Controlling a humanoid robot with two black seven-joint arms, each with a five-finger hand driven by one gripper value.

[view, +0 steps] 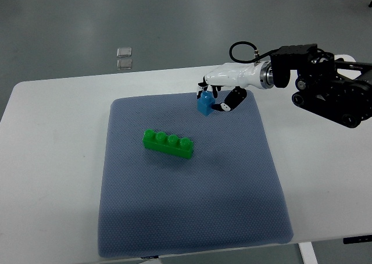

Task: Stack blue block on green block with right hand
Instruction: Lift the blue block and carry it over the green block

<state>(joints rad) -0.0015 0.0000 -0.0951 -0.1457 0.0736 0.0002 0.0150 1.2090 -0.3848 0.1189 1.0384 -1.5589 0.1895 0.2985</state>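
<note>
Near the far edge of the mat: the right hand (216, 95) and the blue block (204, 105) meet here, seen from the top view.

Right hand: white shell with black fingers (231, 101), its arm entering from the right edge; the fingers are curled around the blue block, clasping it from the right and from above.

Blue block: small, sitting at the left tip of the hand, between the fingers and touching them; it is tilted a little, and whether its base rests on the mat or is lifted just off it cannot be told.

Green block (168, 143): a long brick with four studs in a row, lying flat near the middle of the mat, slightly slanted, well apart from the hand, nearer and to the left of the blue block.

Mat (186, 211): grey-blue, textured, spread on the white table (52, 159).

Right forearm (325, 89): black jointed housing with a looped cable, hanging above the table's far right part.

Floor beyond the table: grey, with two small pale square plates (124, 57) set one behind the other.
</note>
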